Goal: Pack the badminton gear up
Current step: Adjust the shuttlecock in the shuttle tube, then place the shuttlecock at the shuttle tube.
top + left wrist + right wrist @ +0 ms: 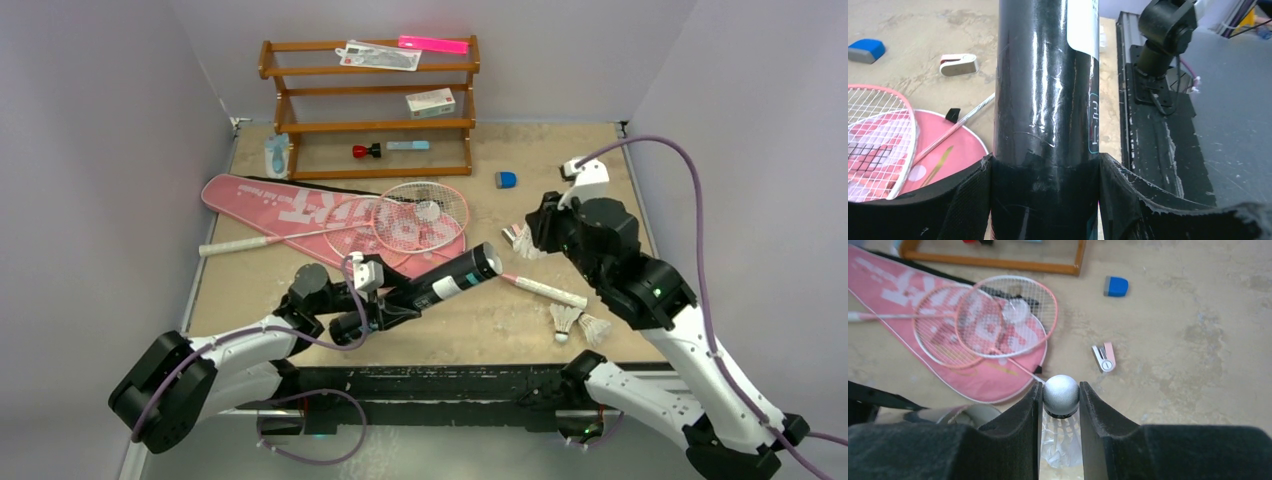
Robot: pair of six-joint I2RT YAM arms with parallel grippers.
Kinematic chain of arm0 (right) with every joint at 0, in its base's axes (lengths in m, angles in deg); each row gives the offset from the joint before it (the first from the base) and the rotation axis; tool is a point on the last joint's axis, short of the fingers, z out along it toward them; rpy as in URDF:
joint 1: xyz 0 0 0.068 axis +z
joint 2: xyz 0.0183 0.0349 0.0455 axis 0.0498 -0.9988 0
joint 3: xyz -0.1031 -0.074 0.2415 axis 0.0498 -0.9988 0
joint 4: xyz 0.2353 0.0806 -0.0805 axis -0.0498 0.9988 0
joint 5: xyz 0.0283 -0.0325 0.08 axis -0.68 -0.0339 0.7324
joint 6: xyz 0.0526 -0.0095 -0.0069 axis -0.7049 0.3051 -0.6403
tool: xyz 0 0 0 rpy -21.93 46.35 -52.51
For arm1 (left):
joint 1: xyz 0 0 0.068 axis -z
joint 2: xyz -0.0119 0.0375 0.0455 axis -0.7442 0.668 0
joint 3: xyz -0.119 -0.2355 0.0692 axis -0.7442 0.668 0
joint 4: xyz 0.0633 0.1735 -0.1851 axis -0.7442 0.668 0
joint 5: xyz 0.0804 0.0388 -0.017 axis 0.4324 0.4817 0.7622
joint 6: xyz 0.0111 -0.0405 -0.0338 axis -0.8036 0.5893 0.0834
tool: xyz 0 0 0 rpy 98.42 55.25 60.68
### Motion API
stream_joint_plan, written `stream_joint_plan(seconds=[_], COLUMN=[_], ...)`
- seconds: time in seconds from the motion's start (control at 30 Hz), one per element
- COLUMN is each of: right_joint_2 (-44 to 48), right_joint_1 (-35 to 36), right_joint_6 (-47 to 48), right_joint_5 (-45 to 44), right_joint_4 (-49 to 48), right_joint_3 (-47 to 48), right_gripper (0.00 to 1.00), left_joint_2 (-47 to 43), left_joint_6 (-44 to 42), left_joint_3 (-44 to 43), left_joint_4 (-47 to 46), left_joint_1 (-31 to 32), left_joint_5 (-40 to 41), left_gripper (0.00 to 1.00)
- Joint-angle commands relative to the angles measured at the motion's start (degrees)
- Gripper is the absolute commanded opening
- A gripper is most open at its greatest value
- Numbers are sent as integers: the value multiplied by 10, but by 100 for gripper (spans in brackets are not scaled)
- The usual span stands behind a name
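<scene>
My left gripper [388,306] [1045,162] is shut on the long black tube [440,282] [1048,85], which it holds slanted above the table with the open end toward the right arm. My right gripper [532,238] [1060,390] is shut on a white feather shuttlecock [1061,396] [517,240], held by its white cork, just right of the tube's mouth [973,415]. Two pink-framed rackets [415,215] [983,320] lie crossed on the pink SPORT bag [290,203] [883,285]. Two more shuttlecocks [578,323] lie near the front right.
The brown wooden rack [370,125] stands at the back with a small white box [430,102] on a shelf. A blue object [506,180] [1115,286] and a small pink-white clip [1104,357] lie on the table. One racket's white handle [545,290] lies under the right arm.
</scene>
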Motion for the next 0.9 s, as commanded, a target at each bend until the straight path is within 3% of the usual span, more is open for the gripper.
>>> stream_joint_plan(seconds=[0.0,0.17,0.33,0.53,0.63,0.87], right_joint_2=[61,155,208,247,256,284], right_joint_1=[-1,-1,-1,-1,-1,-1], right_joint_6=[-28,-34,-30,-37,-57,-69], right_joint_5=[-7,91,206,272,290,235], right_joint_4=[-109,-226,-270,-348,-395,-399], right_joint_3=[-4,-64,-88,-146,-175,-206], right_gripper=[0,0,0,0,0,0], left_joint_2=[-15,-15,6,103,165,170], left_joint_6=[51,82,107,220,295,287], left_joint_3=[21,24,19,10,-15,-24], left_joint_4=[-148,-202,-251,-434,-509,-511], left_joint_1=[-9,-13,-23,-40,-48,-50], left_joint_5=[-56,-72,-89,-136,-160,-156], left_gripper=[47,48,48,48,47,47])
